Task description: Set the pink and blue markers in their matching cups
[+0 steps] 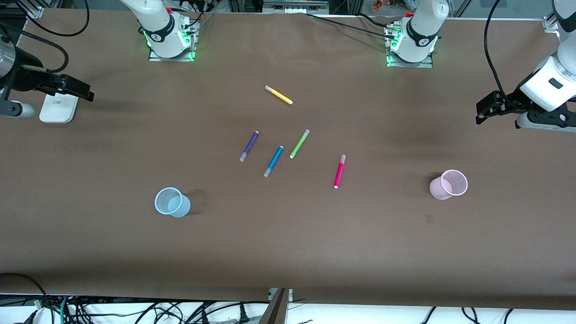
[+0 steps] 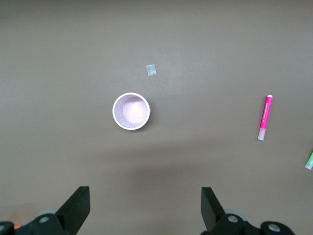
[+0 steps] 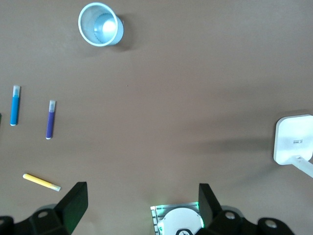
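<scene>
The blue marker (image 1: 273,161) and the pink marker (image 1: 339,171) lie flat near the middle of the table. The pale blue cup (image 1: 179,207) stands upright toward the right arm's end, the pale pink cup (image 1: 440,189) toward the left arm's end. Both cups are empty. My left gripper (image 1: 483,110) is open and empty, up in the air; its wrist view shows it (image 2: 145,196) near the pink cup (image 2: 131,111), with the pink marker (image 2: 264,117) off to one side. My right gripper (image 1: 83,92) is open and empty at its table end (image 3: 142,191), apart from the blue cup (image 3: 100,30) and blue marker (image 3: 15,105).
A purple marker (image 1: 249,146), a green marker (image 1: 299,143) and a yellow marker (image 1: 278,95) lie near the blue one. A white device (image 1: 58,108) sits under the right gripper. A small scrap (image 2: 151,70) lies by the pink cup.
</scene>
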`<state>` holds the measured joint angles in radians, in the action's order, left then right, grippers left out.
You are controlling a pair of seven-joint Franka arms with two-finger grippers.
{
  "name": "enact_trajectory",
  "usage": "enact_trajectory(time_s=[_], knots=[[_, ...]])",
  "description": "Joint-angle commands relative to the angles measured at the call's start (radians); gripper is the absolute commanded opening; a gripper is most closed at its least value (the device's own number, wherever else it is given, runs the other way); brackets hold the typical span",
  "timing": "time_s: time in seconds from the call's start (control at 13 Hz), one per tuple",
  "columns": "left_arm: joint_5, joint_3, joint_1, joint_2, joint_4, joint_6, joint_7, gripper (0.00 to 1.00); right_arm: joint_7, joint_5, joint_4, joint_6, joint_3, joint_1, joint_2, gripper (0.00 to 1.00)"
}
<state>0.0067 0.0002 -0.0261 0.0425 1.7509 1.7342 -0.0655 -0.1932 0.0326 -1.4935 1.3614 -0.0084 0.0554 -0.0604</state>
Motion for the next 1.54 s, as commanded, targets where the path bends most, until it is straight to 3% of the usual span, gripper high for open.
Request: enact_trajectory(time_s=[0.0,0.46,0.92,1.23,1.46], knots=[[0.016,0.001,-0.005,-0.010,-0.027,-0.021,-0.013,1.00,-0.005,0.003,-0.008,-0.015,0.005,0.015,0.004,1.00],[0.013,-0.009,-0.012,-0.024,-0.034,-0.022,-0.013,1.00,-0.040,0.006,-0.007,0.034,0.004,0.122,-0.048,1.00],[0.012,-0.012,-0.014,-0.033,-0.031,-0.030,-0.010,1.00,-0.294,0.015,-0.011,0.181,0.005,0.268,-0.162,1.00],[0.010,-0.054,-0.041,-0.156,-0.034,-0.033,-0.014,1.00,-0.373,0.023,-0.016,0.278,0.005,0.316,-0.234,1.00],[0.019,-0.078,-0.086,-0.286,-0.045,0.043,-0.005,1.00,-0.529,0.033,-0.022,0.399,0.005,0.400,-0.306,1.00]])
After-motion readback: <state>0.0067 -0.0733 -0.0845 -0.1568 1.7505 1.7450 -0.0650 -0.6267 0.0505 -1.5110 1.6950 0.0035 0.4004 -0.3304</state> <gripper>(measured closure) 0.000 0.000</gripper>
